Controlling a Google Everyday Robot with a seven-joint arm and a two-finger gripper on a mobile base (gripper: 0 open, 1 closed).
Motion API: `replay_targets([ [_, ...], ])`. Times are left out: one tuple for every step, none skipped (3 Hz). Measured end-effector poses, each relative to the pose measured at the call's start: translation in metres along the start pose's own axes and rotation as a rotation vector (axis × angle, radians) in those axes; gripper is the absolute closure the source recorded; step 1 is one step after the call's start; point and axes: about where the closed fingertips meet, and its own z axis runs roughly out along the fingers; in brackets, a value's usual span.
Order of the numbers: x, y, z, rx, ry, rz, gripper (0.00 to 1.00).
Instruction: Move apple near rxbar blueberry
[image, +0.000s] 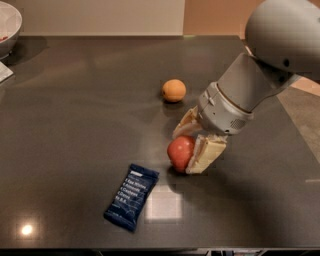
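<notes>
The gripper (185, 154) is low over the dark table (75, 125), its fingers (205, 152) clamped on the apple (179, 151). The apple sits near the rxbar blueberry (131, 196), up and to its right, not touching. The orange fruit (174, 90) lies farther back.

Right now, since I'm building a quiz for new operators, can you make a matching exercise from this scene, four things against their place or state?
Column one:
1. apple
2. rxbar blueberry
3. orange fruit
4. gripper

Column two:
A. lies flat near the front edge of the table, left of the apple
B. sits alone, farther back than the gripper
C. red, clamped
D. closed around the apple, right of the table's middle

Pairs: 1-C, 2-A, 3-B, 4-D
</notes>
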Motion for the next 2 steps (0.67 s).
replay_targets([
  [-0.0028,0.0091,0.0047,-0.016,-0.022,-0.011,0.83],
  [-0.0031,0.0136,0.0099,-0.025,-0.036,-0.011,0.60],
])
